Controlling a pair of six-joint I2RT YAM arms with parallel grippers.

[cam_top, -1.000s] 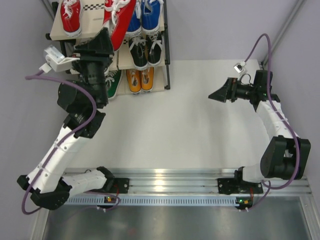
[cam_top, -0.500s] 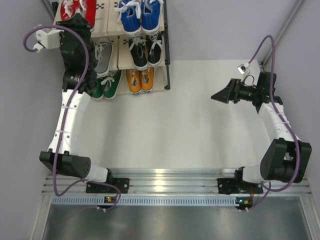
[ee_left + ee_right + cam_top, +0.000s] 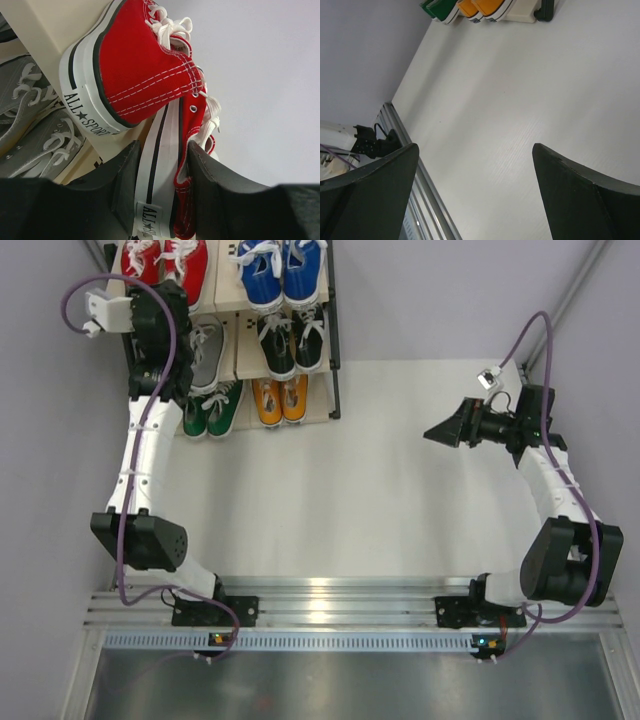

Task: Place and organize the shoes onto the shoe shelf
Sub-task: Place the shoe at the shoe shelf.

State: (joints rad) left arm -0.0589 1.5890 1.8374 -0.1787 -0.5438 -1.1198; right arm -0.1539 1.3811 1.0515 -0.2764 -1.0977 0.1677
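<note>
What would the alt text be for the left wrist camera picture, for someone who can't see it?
A black two-finger end effector grips the heel of a red sneaker, beside a second red sneaker on the beige shoe shelf. Grey sneakers sit on the tier below, at left.

"all sport" on heel of upper red shoe (image 3: pixel 145 75), "all" on lower red shoe (image 3: pixel 192 130)
</note>
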